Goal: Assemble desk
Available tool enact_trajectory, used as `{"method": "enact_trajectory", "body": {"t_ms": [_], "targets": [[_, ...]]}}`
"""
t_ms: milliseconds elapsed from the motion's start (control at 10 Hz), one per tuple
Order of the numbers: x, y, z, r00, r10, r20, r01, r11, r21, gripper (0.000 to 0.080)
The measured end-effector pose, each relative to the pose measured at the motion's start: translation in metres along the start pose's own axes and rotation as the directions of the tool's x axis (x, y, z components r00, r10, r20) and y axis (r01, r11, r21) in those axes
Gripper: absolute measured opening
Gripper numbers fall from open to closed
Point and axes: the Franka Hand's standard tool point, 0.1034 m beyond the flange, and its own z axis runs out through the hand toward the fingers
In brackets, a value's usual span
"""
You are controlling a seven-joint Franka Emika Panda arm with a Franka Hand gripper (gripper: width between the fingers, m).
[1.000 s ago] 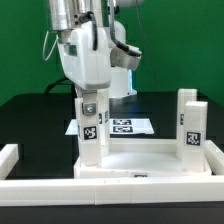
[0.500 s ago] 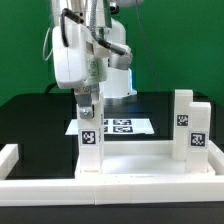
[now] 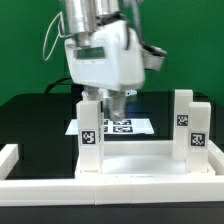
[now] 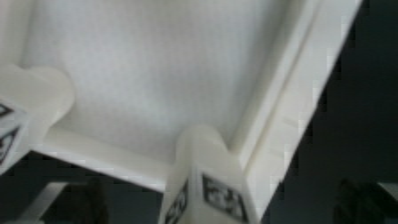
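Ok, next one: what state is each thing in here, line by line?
Desk top: lying flat, rim up, against the white rails.
Leg on the exterior view's left: upright on the top's corner, not gripped.
Leg on the exterior view's right: upright on the opposite corner.
Gripper: fingers open, empty, beside the left leg.
Marker board: flat on the table.

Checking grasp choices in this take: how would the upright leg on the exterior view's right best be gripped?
Grip the leg near its top, coming straight down from above. It stands upright on the desk top, its upper part free; the raised rim probably blocks a low approach.
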Motion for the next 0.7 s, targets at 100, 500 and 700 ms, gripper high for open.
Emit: {"method": "enact_trajectory", "body": {"t_ms": [100,500,700], "targets": [[0.0020,0.0010,0.0000,0.997,-0.083,-0.003,0.083,0.997,0.001,0.0649],[0.0025,0.0015,0.0001,0.920,-0.392,-0.003,0.392,0.920,-0.001,0.0649],[0.0020,0.0078,0.0019,0.759,-0.650,0.041,0.651,0.758,-0.039,0.0649]]}}
